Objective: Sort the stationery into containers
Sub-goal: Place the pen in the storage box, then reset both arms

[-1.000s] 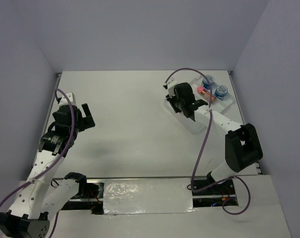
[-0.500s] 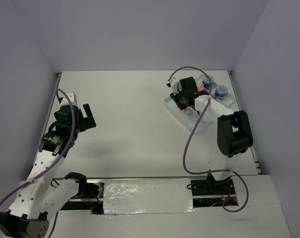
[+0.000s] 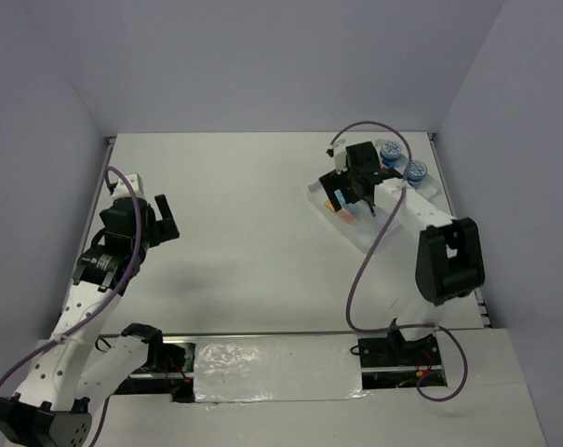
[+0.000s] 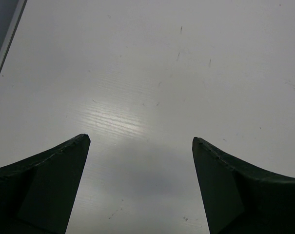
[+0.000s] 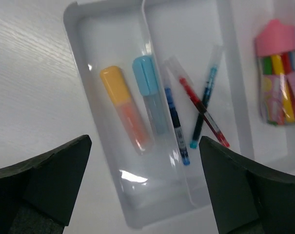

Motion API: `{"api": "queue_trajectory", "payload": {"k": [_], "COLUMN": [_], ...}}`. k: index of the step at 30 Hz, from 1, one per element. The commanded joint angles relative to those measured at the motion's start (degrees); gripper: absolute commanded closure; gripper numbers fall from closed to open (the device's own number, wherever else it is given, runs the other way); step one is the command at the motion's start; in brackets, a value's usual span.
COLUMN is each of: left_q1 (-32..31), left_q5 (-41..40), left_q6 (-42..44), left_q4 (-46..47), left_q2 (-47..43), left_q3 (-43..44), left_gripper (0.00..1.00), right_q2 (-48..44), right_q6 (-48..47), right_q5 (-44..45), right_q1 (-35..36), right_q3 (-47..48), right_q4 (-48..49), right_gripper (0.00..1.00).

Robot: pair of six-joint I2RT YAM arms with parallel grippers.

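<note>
The white tray (image 5: 152,197) lies below my right gripper (image 5: 145,141), which hangs open over it with nothing between its fingers. In the tray's left compartment an orange bar (image 5: 125,107) and a light-blue bar (image 5: 149,95) lie side by side. The adjoining compartment holds a blue pen (image 5: 175,122), a red pen (image 5: 202,111) and a teal pen (image 5: 206,97), the last two crossed. A pink-capped tube (image 5: 279,73) lies further right. Two blue jars (image 3: 390,149) (image 3: 415,171) sit at the tray's (image 3: 374,231) far end. My left gripper (image 4: 141,139) is open over bare table.
The tray sits at the table's far right, close to the right wall (image 3: 467,140). My left gripper (image 3: 160,222) is far from it, near the table's left edge (image 3: 106,186). A purple cable (image 3: 365,270) loops along the right arm.
My right gripper has shifted to the right over the tray and its jaws have opened wide. The left arm has not moved.
</note>
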Motion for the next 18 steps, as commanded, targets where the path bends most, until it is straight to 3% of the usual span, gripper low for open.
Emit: {"api": "queue_trajectory", "payload": {"k": [1, 4, 8, 18], "left_q1": [-0.19, -0.10, 0.16, 0.17], "left_q5": [-3.11, -5.40, -5.85, -6.99], "left_q6": [0.04, -1.11, -2.69, -1.46], "left_q4": [0.23, -1.97, -4.78, -10.15], "left_q2": [1.21, 1.48, -0.18, -10.80], "left_q3": [1.59, 4.05, 8.61, 11.01], "left_gripper": [0.01, 0.01, 0.01, 0.01], "right_q2": [-17.06, -32.18, -50.79, -72.02], "right_q6": [14.40, 24.72, 28.69, 27.82], "right_q5": [6.97, 9.72, 8.23, 7.72], "right_q1": [-0.41, -0.41, -0.33, -0.33], "right_q3": [0.53, -1.32, -2.21, -3.96], "right_q4": [-1.60, -7.46, -14.95, -28.15], "right_gripper": [0.00, 0.00, 0.00, 0.00]}}
